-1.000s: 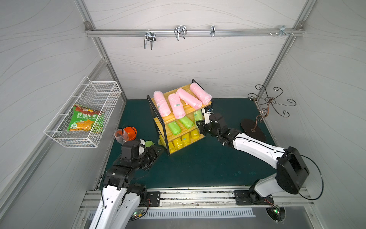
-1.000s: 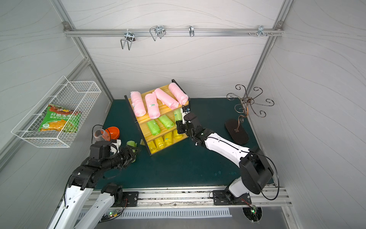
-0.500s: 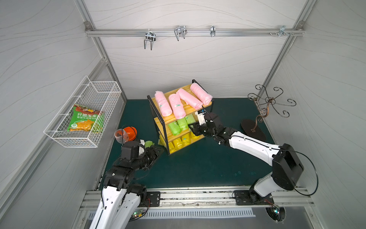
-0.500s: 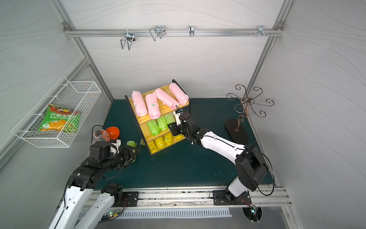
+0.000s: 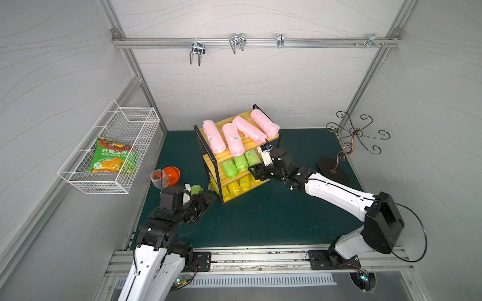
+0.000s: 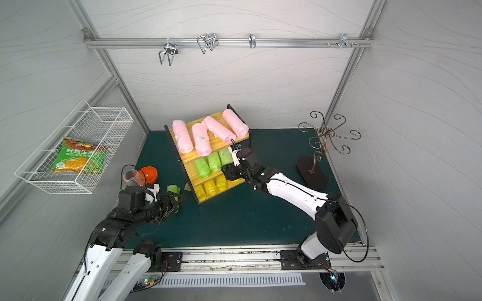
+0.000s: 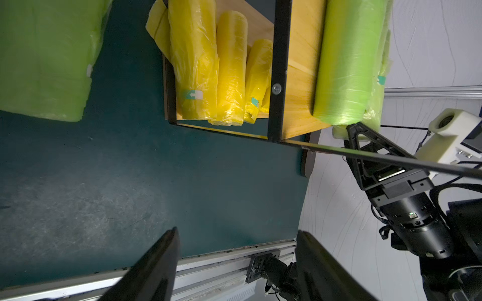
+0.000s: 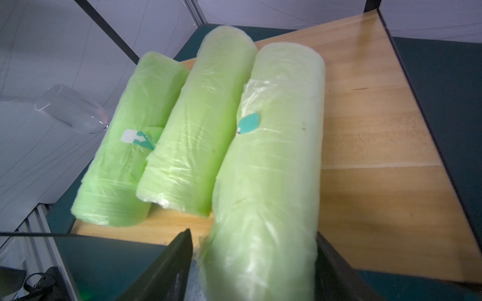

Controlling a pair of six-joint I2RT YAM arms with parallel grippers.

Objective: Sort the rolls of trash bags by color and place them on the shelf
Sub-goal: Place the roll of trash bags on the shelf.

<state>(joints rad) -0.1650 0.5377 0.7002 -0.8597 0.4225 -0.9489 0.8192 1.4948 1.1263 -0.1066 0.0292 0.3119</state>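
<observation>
Pink rolls (image 5: 240,133): four on the shelf (image 8: 378,130) top tier; yellow rolls (image 7: 229,70) on the bottom. Middle tier: three green rolls (image 8: 182,130), right claw (image 8: 253,233) wide around the third's end. Remaining: fourth green roll (image 5: 196,189) near the table (image 5: 260,216) left edge; left claw (image 7: 237,230) wide, empty, nearby.

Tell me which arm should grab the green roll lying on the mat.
Left. The left tool, open, sits beside that green roll; the right tool is across the mat at the shelf, straddling a shelved roll.
</observation>
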